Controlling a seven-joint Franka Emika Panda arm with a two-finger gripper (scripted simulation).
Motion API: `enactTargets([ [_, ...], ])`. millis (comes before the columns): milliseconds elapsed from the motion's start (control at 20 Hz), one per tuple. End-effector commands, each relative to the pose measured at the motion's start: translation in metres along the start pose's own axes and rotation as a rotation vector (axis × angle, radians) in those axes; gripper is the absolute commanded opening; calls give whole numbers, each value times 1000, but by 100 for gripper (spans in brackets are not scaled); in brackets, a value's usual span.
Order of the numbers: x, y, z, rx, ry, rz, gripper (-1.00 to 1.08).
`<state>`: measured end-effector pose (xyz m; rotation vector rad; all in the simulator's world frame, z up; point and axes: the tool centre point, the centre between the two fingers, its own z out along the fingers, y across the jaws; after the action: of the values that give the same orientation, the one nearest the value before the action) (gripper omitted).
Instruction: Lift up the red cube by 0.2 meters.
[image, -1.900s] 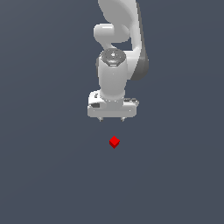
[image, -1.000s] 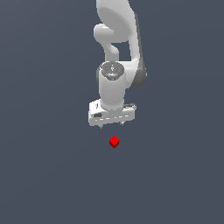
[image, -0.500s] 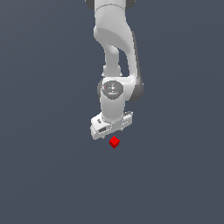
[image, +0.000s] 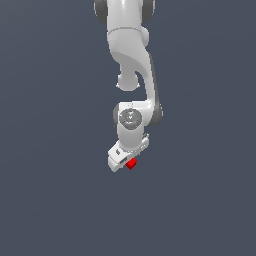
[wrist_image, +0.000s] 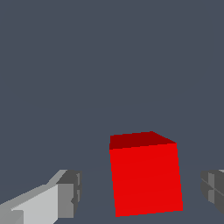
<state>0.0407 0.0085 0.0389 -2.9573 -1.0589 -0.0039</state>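
Lowered since the earlier frame, the white gripper (wrist_image: 140, 194) now straddles the red cube (wrist_image: 145, 175) on the grey floor, jaws wide with gaps either side; it should close evenly before lifting.

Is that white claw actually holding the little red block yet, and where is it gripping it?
Nothing is held yet. The gripper is open: the red cube sits between its fingers, with gaps on both sides.

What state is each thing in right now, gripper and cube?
gripper: open, fingers either side of the cube with gaps showing, not clamped.
red cube: between the fingers, not gripped; in the exterior view partly hidden by the gripper, and whether it rests on the surface cannot be told.
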Motion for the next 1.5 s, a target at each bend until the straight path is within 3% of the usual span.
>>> enactTargets([
  [0, 3, 0, 8, 0, 0, -44, 100],
  [600, 6, 0, 19, 1, -2, -98, 100],
  [650, 6, 0, 19, 1, -2, -98, -100],
  [1450, 6, 0, 8, 1, -2, -98, -100],
])
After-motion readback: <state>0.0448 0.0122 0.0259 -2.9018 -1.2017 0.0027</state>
